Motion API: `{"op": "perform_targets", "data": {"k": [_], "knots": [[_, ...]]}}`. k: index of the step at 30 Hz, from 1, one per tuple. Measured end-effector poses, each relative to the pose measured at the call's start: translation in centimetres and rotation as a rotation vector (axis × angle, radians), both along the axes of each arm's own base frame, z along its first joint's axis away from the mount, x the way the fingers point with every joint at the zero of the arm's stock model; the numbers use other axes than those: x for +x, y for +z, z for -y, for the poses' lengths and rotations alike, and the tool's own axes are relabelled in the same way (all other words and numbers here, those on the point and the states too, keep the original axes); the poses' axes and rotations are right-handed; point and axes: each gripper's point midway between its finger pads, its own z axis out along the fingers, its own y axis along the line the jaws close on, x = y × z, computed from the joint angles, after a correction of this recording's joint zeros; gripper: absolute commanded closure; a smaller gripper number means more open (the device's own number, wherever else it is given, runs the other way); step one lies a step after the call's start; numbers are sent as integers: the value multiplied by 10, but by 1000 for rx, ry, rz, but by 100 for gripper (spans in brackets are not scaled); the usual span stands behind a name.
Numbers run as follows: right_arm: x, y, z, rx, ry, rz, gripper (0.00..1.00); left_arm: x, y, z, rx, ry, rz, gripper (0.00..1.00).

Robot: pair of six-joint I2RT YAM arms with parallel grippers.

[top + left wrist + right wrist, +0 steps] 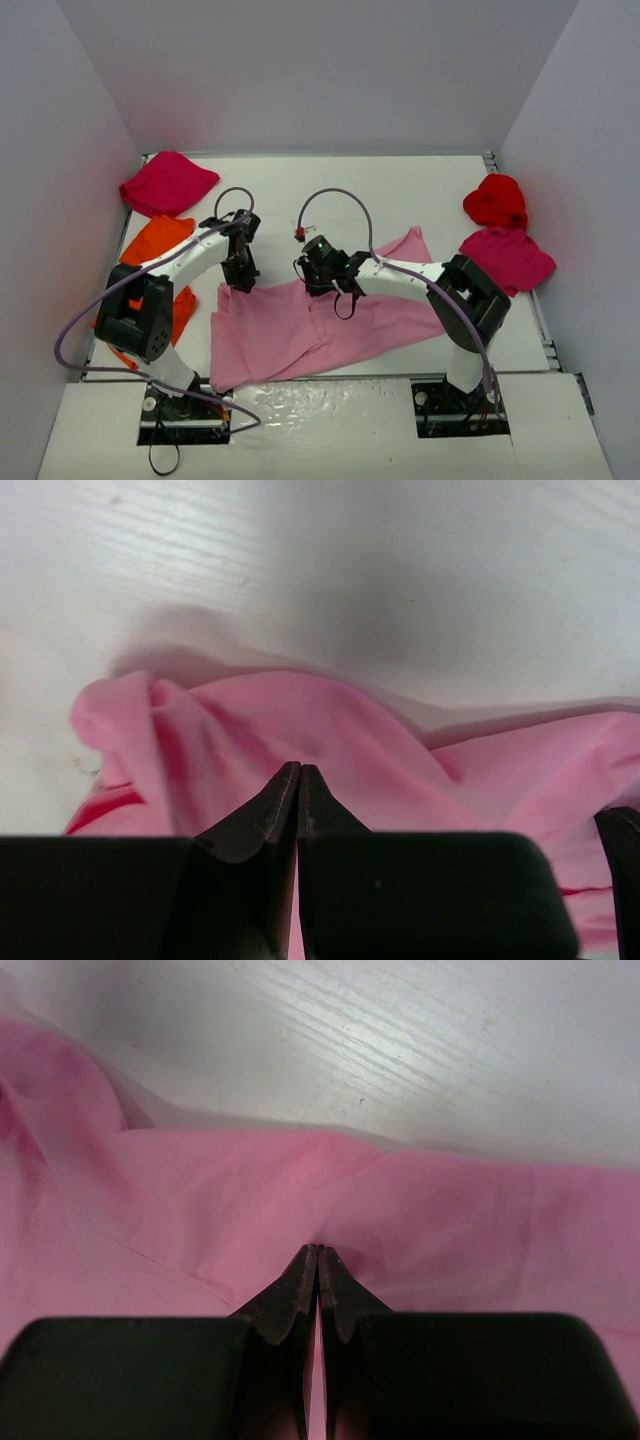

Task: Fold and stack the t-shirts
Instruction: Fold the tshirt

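Left edge of the table (400, 185):
- One crimson shirt (168, 183), heaped at the far corner.
- One orange shirt (160, 240), just in front of it, with more orange cloth (183, 308) showing beside the left arm's base. We judge all of these to be parked there unfolded, out of the working space.

Centre:
- One pink shirt (300, 335), spread wide but creased and skewed, a sleeve pointing to the far right. We take it to be the piece now being folded.
- Left fingers (240, 280), set down at the shirt's far left corner. The wrist view shows them (298, 785) clenched tip to tip on a bunched fold of the pink shirt (300, 715).
- Right fingers (320, 285), set down on the same far edge, towards the middle. They (317, 1265) are pressed fully together, and the pink shirt (420, 1220) puckers at their tips, so we judge it pinched.
- Both grips sit along one hem, which we read as the hold needed to lift and carry that edge evenly.

Right edge:
- One bright red shirt (495, 200), crumpled.
- One crimson shirt (505, 258), touching it on the near side. Both wait unfolded.
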Motion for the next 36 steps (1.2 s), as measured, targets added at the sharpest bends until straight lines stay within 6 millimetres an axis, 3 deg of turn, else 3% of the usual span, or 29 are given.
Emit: {"op": "perform_targets", "data": {"k": [10,14,25,36], "knots": [[-5,-21,-13,15,54,-52,100,-20,38,-32,129,43,51,100],[-3,-20,-21,35,67,-55,100,-23,26,-33,150,41,3,100],[3,-21,-23,51,67,-66,100,-12,-30,-28,226,25,-157,100],[13,-22,-22,42,59,-54,100,-13,-10,-47,432,4,-201,100]]}}
